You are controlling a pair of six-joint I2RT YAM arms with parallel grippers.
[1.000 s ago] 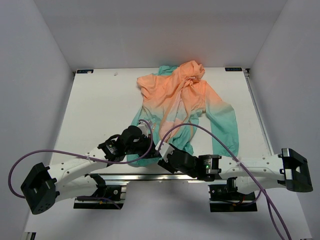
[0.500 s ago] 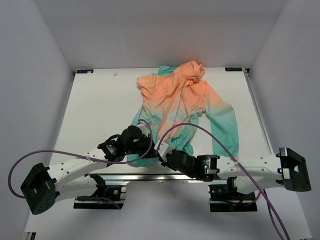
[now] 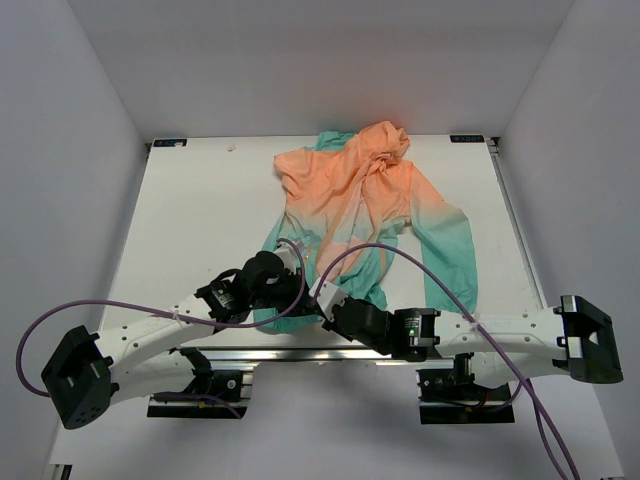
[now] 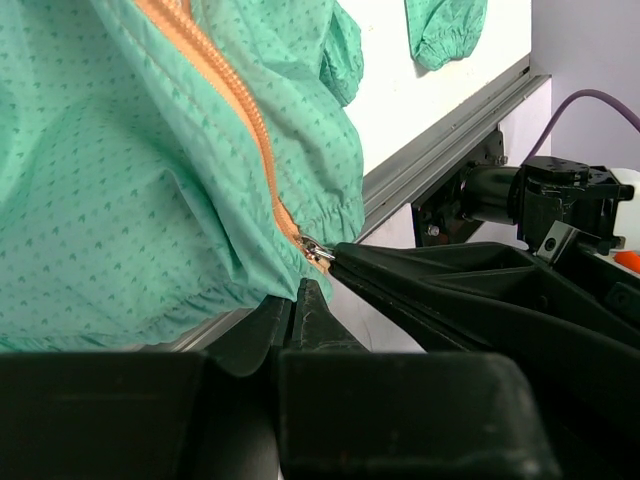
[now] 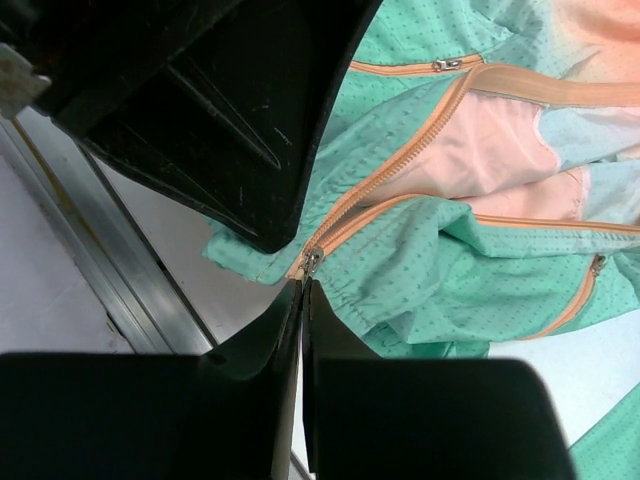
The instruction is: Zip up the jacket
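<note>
Crowding the hem: the right gripper (image 5: 303, 292) and the left gripper (image 4: 300, 292) sit just beside each other at the near teal edge of the jacket (image 3: 350, 200), low centre of the overhead view
Right gripper: fingers pressed together, tip just under the slider (image 5: 312, 262); whether the pull tab is between them cannot be told
Left gripper: fingers pressed together too, tip touching the gathered hem beside the slider; teal cloth pinched between them
Key relation: the zipper (image 5: 400, 150) runs from the slider away from both arms toward the hood (image 3: 385, 140), up and right in the right wrist view; the pull should probably follow that line while the hem is held back; the right arm looks better placed
Zipper: orange toothed tapes, parted above the slider; pale lining between
Cloth: thin, dotted, crinkled; elastic-gathered hem; likely to bunch
Beyond: orange shoulders and hood at the upper centre of the white table (image 3: 200, 220)
</note>
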